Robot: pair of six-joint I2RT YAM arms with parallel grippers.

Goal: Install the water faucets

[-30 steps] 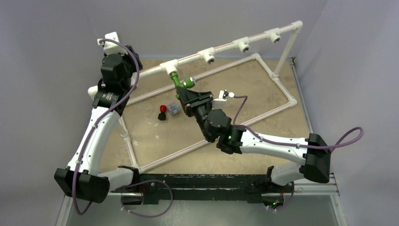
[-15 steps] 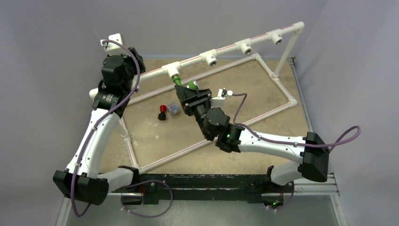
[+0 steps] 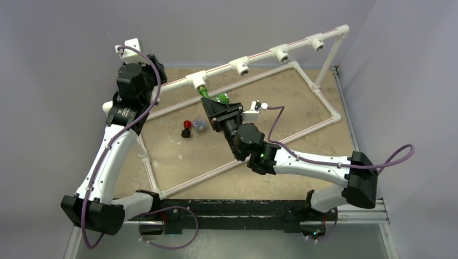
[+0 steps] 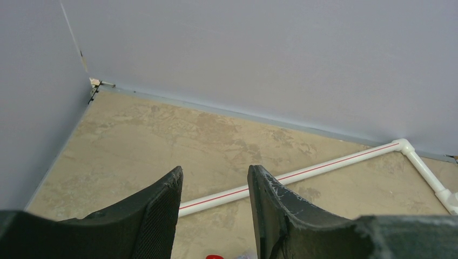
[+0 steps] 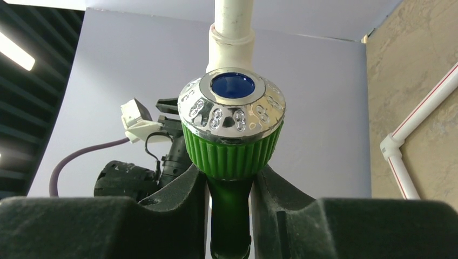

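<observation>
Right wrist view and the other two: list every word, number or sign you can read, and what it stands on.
No words, brands or numbers are readable anywhere.
On the chrome cap of the green faucet: raised marks like figure eights, not clearly readable.
On the left arm, black joint, top view: pale marking, too small to read.

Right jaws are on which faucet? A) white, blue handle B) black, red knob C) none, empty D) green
D: in the right wrist view the right jaws are closed on the neck of the green faucet, just under its ribbed knob.
</observation>
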